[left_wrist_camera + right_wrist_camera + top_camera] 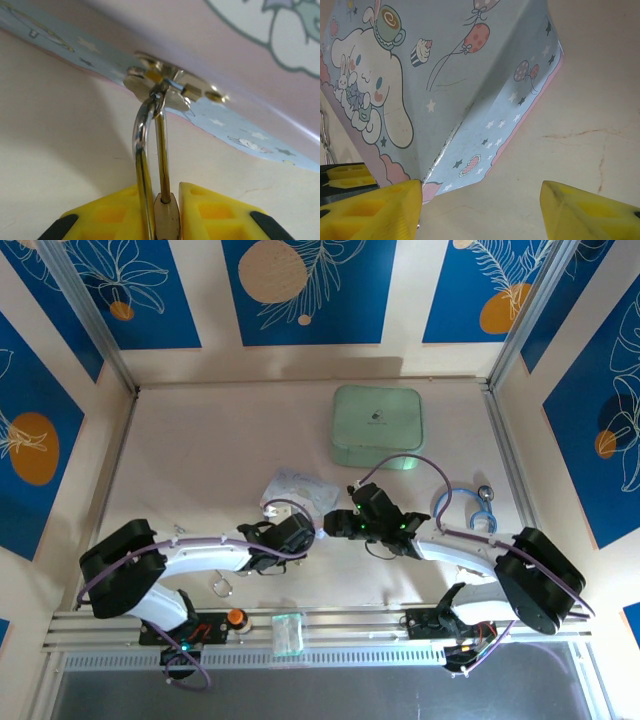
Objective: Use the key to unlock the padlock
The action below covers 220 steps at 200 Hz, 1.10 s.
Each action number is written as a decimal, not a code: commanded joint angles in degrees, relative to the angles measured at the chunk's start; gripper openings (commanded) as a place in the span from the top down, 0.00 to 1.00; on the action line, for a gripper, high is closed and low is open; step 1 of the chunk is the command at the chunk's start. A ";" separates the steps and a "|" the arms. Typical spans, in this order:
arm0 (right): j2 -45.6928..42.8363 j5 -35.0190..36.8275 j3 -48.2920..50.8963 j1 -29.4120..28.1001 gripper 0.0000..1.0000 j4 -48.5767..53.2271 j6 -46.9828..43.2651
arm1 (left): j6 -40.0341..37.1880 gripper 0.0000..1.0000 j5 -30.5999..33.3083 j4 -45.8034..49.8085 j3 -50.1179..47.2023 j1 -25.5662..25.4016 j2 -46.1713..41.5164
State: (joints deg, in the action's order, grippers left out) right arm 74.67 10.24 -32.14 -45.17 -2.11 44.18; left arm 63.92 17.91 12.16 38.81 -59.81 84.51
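Left wrist: padlock (161, 165) (by tin (250, 135) edge)

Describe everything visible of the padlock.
The padlock is tiny: a brass-coloured body with a thin, shiny silver shackle. The shackle is threaded through the metal hasp on the edge of the tin. The body sits tight between the left hand's yellow fingers, shackle pointing away from the camera. Whether it is locked cannot be told.
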 commanded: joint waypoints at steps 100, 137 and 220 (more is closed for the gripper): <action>2.23 0.31 1.54 0.61 0.37 0.79 1.03 | -3.89 0.77 9.38 17.63 9.01 -6.02 5.88; 0.72 0.90 1.66 0.61 0.37 1.60 1.00 | -5.84 0.80 11.61 22.96 11.67 -6.28 8.31; -0.87 1.19 2.80 1.40 0.37 1.83 1.26 | -8.51 0.76 15.07 29.87 16.92 -7.86 11.93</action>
State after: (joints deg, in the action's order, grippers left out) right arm 74.78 10.79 -30.17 -44.12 -0.78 44.64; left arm 56.42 29.30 35.81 52.66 -65.82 94.15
